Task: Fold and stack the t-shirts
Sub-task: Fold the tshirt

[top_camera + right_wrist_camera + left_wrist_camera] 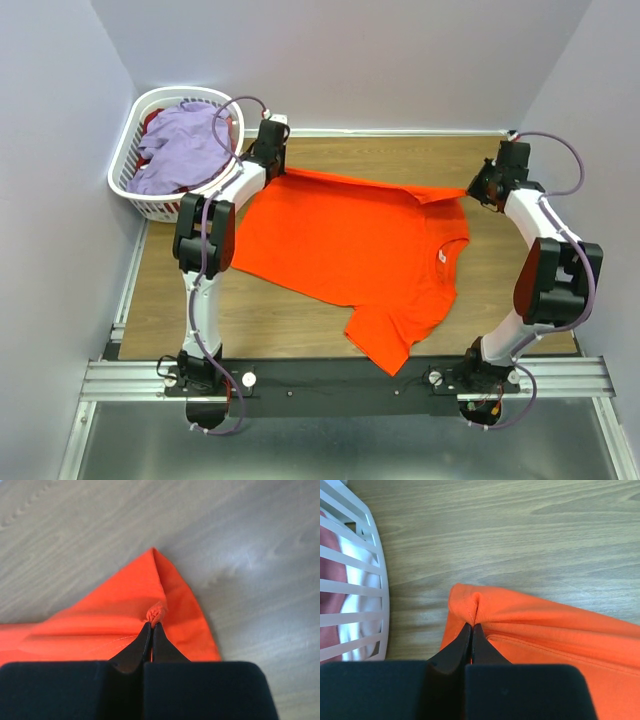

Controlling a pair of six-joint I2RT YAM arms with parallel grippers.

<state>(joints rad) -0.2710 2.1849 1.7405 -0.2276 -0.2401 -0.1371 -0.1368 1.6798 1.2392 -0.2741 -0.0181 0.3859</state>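
Note:
An orange t-shirt (350,245) lies spread across the wooden table, one sleeve hanging toward the near edge, a small white neck label on its right side. My left gripper (272,160) is shut on its far-left corner, the cloth (520,625) pinched between the black fingertips (471,626). At the far right, my right gripper (478,190) is shut on the other far corner, with a bunched tuft of orange cloth (157,612) sticking up from the shut tips (151,625). A lavender t-shirt (185,145) lies piled in the basket.
A white slotted laundry basket (135,195) stands at the far left corner, its wall (370,580) close beside my left gripper; red cloth shows under the lavender one. Grey walls close in the table on three sides. Bare wood (520,270) lies right of the shirt.

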